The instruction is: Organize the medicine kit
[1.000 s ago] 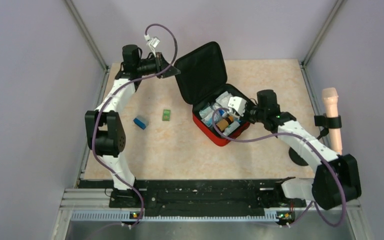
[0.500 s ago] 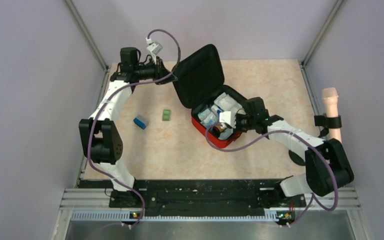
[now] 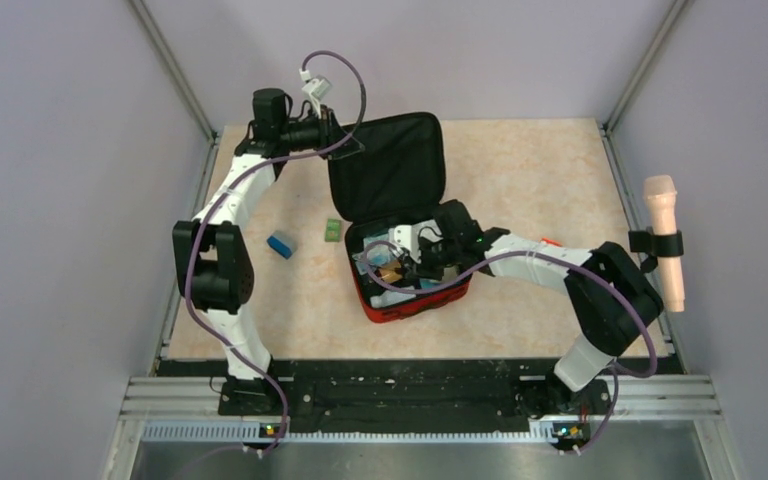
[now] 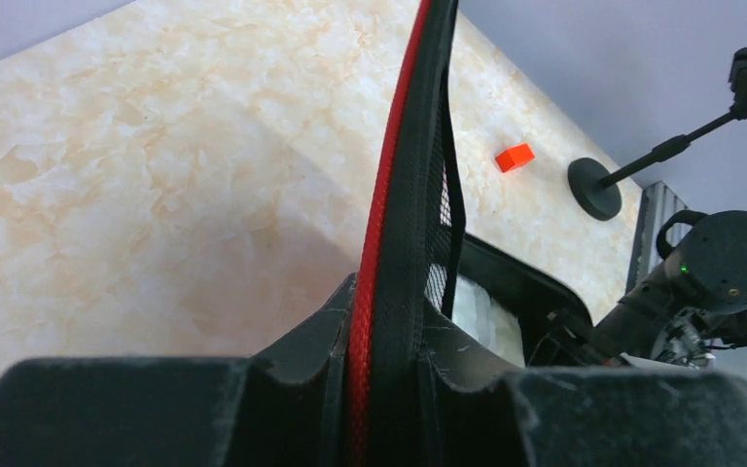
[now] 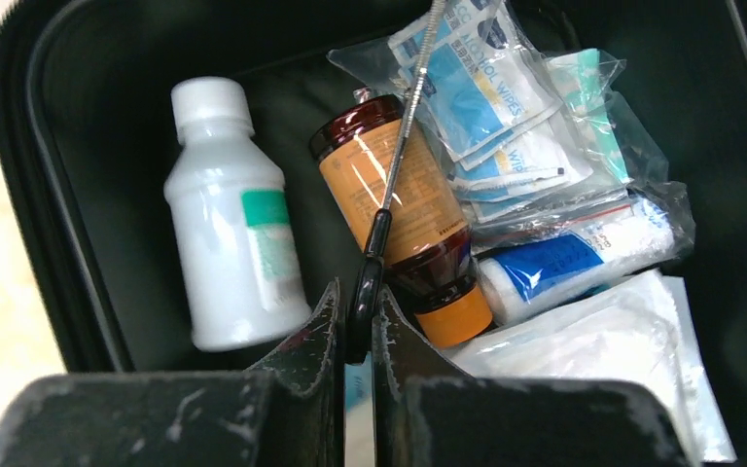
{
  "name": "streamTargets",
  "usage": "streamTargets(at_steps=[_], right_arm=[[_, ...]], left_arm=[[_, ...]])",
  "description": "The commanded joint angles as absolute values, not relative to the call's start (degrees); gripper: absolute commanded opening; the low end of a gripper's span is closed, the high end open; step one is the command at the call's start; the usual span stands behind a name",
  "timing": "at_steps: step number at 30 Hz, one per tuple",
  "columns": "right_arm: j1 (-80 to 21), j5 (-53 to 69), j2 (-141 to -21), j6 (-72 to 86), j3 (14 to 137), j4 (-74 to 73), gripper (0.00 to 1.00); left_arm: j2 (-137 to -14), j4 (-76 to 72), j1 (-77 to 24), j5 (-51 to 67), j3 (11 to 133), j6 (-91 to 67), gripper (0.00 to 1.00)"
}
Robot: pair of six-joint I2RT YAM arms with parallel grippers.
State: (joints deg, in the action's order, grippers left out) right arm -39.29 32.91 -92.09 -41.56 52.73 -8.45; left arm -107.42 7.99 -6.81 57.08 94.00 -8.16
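The medicine kit (image 3: 412,306), a red zip case with black lining, stands open in the middle of the table, its lid (image 3: 388,178) upright. My left gripper (image 3: 346,147) is shut on the lid's top edge (image 4: 390,243); the red rim sits between its fingers (image 4: 336,336). My right gripper (image 3: 412,263) is inside the case, shut on a thin metal tool with a black handle (image 5: 400,146). Beneath it lie a white bottle (image 5: 230,224), a brown bottle with an orange cap (image 5: 405,199), wipe packets (image 5: 491,88), a gauze roll (image 5: 576,257) and white pads (image 5: 603,360).
A small blue box (image 3: 280,244) and a small green packet (image 3: 333,230) lie left of the kit. An orange-red block (image 3: 550,242) lies right of it, also in the left wrist view (image 4: 514,156). A pink object on a black stand (image 3: 662,240) is at the right edge.
The kit has slid and turned toward the left and front, its lid swinging to face the camera. My right gripper has moved left, deeper into the case. My left gripper stays on the lid.
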Motion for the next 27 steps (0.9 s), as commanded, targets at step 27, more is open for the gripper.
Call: streamTargets(at_steps=[27], right_arm=[[-23.56, 43.44, -89.81, -67.07, 94.87, -30.75, 0.00]], left_arm=[[-94.03, 21.05, -8.19, 59.45, 89.37, 0.04, 0.25]])
